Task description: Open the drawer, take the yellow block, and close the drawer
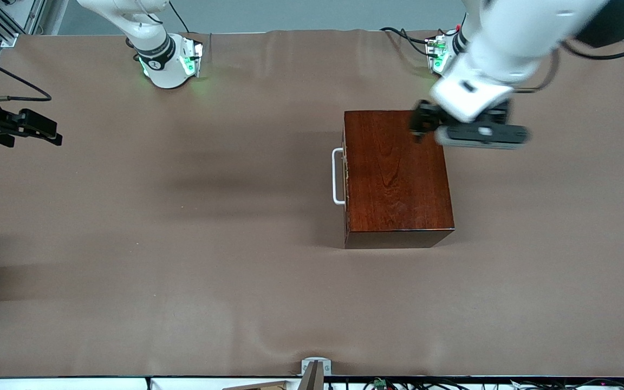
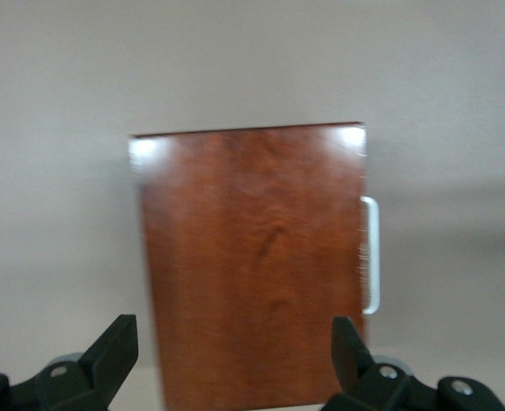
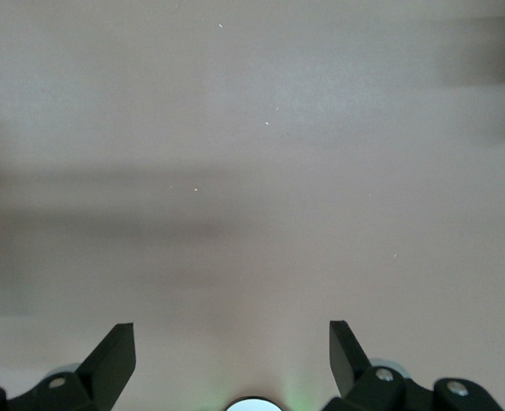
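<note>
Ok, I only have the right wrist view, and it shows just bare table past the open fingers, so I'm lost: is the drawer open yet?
Observer: No. The drawer is shut, with its white handle facing the right arm's end of the table.
Operator: Where's the left gripper?
Observer: The left gripper hangs over the wooden box, above the end farthest from the front camera, fingers open.
Operator: Any sign of the yellow block?
Observer: None; no view shows it.
</note>
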`<act>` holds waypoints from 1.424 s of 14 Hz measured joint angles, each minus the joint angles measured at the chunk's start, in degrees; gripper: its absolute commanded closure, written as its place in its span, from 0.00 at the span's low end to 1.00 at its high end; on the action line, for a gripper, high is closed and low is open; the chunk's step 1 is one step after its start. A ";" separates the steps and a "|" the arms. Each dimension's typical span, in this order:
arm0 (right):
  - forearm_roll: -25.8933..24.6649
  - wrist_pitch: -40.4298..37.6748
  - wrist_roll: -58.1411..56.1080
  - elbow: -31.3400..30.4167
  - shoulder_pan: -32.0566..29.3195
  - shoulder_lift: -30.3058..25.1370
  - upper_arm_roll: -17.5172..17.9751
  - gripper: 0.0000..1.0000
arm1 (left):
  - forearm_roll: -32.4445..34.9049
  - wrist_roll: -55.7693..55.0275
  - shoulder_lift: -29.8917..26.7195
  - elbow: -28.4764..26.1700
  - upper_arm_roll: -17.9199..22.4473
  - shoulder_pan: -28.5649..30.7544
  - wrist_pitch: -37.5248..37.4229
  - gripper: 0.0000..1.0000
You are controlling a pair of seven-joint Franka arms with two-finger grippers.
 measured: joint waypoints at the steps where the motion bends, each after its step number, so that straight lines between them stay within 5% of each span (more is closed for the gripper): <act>1: 0.00 0.00 0.00 0.00 0.00 0.00 -0.01 0.00 | 0.00 -2.85 1.66 1.36 -0.04 -2.42 0.00 0.00; 8: 0.01 0.00 0.01 0.00 0.05 0.18 0.06 0.00 | 0.52 -16.85 13.93 7.89 1.33 -20.97 0.12 0.00; 20: 0.05 0.14 1.03 0.00 1.23 0.84 0.26 0.00 | 11.12 -18.35 26.90 8.85 6.04 -29.03 2.51 0.00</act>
